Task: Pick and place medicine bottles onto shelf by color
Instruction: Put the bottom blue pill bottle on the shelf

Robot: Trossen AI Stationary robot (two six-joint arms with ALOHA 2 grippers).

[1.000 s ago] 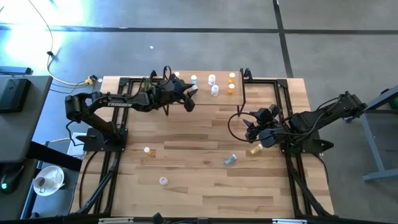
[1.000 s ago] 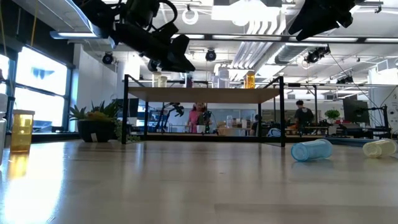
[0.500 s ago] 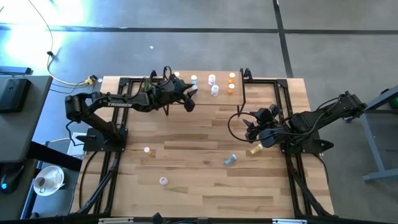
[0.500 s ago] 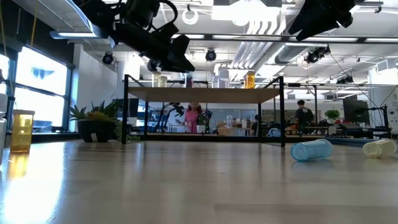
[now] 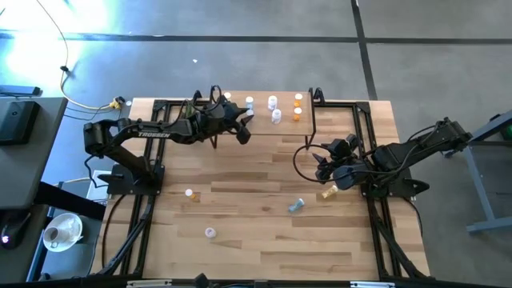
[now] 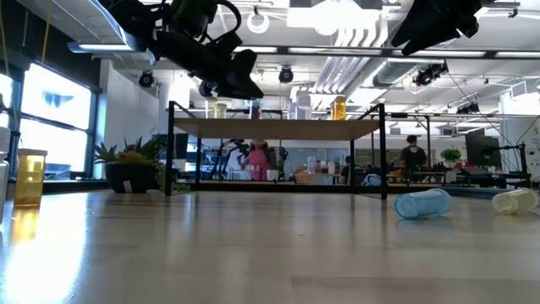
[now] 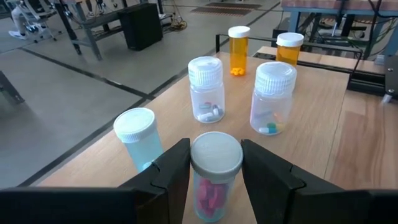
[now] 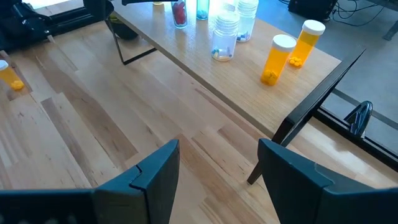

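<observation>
I read just one word, TROSSEN, white lettering along my left arm (image 5: 152, 133); nothing else is legible.

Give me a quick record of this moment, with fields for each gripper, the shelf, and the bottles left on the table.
left gripper: over the shelf, fingers around a pink-filled bottle
right gripper: open, empty, above the table
shelf: blue bottle, two clear bottles, two orange bottles standing
table: blue bottle and pale bottle lying down; more elsewhere
</observation>
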